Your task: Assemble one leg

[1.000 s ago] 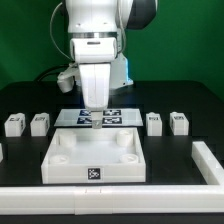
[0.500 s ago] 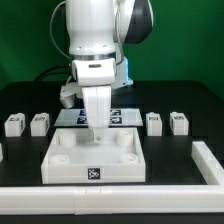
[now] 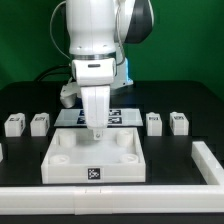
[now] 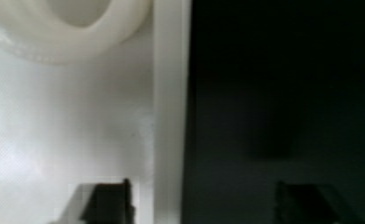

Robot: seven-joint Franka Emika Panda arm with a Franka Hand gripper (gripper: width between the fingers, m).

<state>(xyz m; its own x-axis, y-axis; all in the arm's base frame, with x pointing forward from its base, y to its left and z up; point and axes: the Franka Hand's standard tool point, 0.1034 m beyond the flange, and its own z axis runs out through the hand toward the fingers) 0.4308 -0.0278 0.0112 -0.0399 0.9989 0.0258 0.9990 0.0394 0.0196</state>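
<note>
Exterior view: four legs (image 3: pixel 13 124) (image 3: pixel 39 123) (image 3: pixel 154 123) (image 3: pixel 178 122) are set in a row, two either side of the tray (image 3: pixel 65 172), tags turned cameraward, long axis not discernible. The marker board (image 3: pixel 128 118) is partly hidden by the gripper (image 3: pixel 97 132), held spread over the tray's rear edge.

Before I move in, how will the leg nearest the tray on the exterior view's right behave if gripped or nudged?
The leg looks like a small plastic block: probably stiff and light. Resting on a flat face, it should slide rather than roll if nudged, though it might tip. Smooth faces may be slippery.
</note>
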